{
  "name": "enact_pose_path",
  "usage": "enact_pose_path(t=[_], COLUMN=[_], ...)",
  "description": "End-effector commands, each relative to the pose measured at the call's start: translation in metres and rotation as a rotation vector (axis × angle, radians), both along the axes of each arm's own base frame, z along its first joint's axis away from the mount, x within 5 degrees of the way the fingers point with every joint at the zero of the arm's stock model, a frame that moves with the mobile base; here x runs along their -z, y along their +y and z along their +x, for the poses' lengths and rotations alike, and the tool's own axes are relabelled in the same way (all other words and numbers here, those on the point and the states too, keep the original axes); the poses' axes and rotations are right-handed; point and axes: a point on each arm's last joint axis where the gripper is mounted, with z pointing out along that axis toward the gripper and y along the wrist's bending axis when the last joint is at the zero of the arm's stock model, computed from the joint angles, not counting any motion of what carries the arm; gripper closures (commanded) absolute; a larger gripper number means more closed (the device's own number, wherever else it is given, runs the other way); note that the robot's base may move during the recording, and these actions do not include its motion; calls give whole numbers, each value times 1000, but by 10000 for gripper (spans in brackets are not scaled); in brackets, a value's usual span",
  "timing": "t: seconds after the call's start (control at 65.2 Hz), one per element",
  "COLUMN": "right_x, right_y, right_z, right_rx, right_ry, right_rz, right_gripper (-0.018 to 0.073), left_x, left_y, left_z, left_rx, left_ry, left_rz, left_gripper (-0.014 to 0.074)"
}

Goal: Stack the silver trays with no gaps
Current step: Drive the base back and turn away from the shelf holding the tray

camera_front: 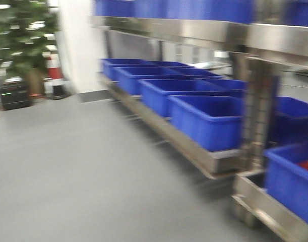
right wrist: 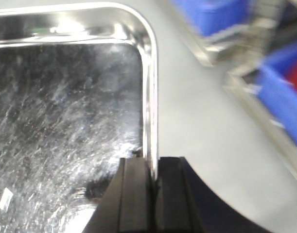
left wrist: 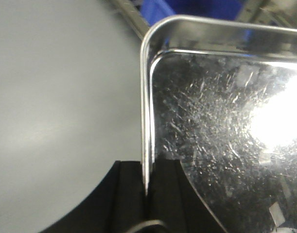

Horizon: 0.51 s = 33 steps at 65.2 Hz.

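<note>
So far: one silver tray (left wrist: pixel 221 121) is held by both arms, seemingly above the grey floor (left wrist: pixel 56 97); no stack shows.
Left side: left fingers (left wrist: pixel 131 194), at 6 o'clock in their view, pinch the tray's rim.
Right side: right fingers (right wrist: pixel 136 194), also at 6 o'clock, are clamped on the opposite rim.
Tray interior: bare, scratched, nothing nested inside.
Surroundings: blue bins (camera_front: pixel 206 121) on a steel shelf (camera_front: pixel 214 161) toward 3 o'clock in the blurred front view; no second tray seen.
Left to do: probably everything, meaning reach the other trays, lower this one squarely and seat it flush.
</note>
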Motion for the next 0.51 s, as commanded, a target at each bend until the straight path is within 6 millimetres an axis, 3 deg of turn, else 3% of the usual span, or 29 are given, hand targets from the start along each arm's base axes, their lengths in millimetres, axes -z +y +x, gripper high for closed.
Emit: enact_pose_path(t=[0.0, 0.491], right_x=[-6, -6], right_y=[-5, -5], right_z=[0, 0], right_rx=[7, 7], right_ry=[-44, -44], right_rz=[-28, -28], right_gripper=[627, 627], left_x=[-8, -8], left_y=[2, 2], left_z=[-2, -2], left_rx=[-1, -1], left_ry=[-41, -41], left_rz=[-5, -5], left_gripper=[613, 613])
